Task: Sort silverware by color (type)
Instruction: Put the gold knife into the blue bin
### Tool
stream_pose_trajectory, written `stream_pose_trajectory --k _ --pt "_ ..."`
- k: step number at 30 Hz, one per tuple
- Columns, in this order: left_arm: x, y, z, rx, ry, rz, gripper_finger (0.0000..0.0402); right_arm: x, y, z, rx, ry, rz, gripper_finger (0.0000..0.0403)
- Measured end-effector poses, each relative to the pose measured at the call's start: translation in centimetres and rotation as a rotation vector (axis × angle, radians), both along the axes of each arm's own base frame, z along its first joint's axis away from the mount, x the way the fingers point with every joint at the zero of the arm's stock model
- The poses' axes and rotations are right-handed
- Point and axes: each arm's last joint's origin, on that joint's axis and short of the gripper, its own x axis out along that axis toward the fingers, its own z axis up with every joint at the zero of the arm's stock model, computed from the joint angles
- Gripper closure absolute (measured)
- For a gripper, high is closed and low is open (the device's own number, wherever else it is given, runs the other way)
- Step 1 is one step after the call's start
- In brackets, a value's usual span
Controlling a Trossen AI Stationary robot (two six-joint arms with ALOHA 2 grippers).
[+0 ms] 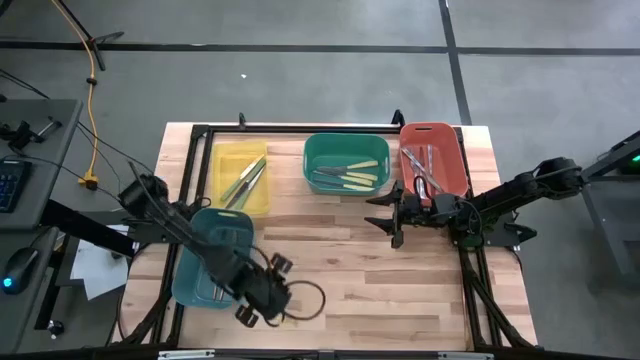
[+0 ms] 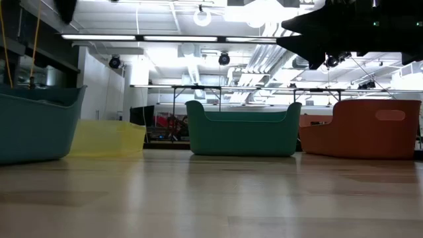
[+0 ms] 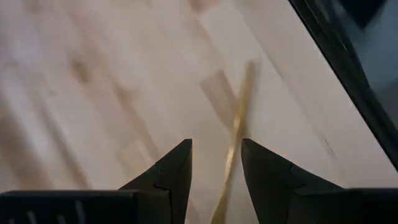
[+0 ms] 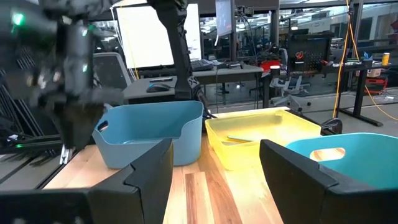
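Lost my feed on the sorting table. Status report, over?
Left gripper near front edge, a thin tan utensil on the table below its fingers. Right gripper open, empty, waiting by red bin. Nothing in the way.

Bright overhead lights (image 2: 198, 16) glare in low view; left wrist view motion-blurred.

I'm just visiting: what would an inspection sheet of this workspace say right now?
Surface: wooden table, bare in the middle.
Job's things: utensils lie in the yellow bin, green bin and red bin; a teal bin stands near the front.
Clutter: nothing seen.
Grippers: left gripper part open, empty, above a thin tan utensil on the table; right gripper open, empty, before the red bin.
Cables: yellow cord on the floor.
Surroundings: desks and monitors behind.
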Motion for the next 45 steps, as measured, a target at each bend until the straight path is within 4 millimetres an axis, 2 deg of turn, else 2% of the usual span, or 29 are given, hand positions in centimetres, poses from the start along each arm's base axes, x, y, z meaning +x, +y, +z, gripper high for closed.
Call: stream_pose_trajectory --k 4,10,15,19,27,36,41,45 --pt "0.7 -1.6 -3.4 0.044 0.091 -0.033 0.0275 0.0 0.0 0.0 0.0 0.0 0.0 0.0179" --pt "1.9 -2.7 -7.9 0.067 0.196 -0.046 0.0275 0.0 0.0 0.0 0.0 0.0 0.0 0.0179" --pt "2.2 -3.0 -10.4 0.089 0.259 -0.045 0.0275 0.0 0.0 0.0 0.0 -0.001 0.0 0.0179" --pt "2.3 -3.2 -11.3 0.077 0.291 -0.051 0.0275 0.0 0.0 0.0 0.0 0.0 0.0 0.0179" --pt "2.6 -3.2 -11.6 0.098 0.266 -0.036 0.0275 0.0 0.0 0.0 0.0 -0.001 0.0 0.0179" --pt "2.9 -3.2 -12.6 0.09 0.298 -0.052 0.0293 0.0 0.0 0.0 0.001 -0.001 0.0 0.0179" --pt "3.1 -2.9 -12.6 0.087 0.301 -0.051 0.0319 0.0 0.0 0.0 0.001 -0.001 0.0 0.0179" --pt "3.3 -2.6 -12.7 0.079 0.307 -0.044 0.0365 0.0 0.0 0.0 0.0 -0.001 0.0 0.0179"
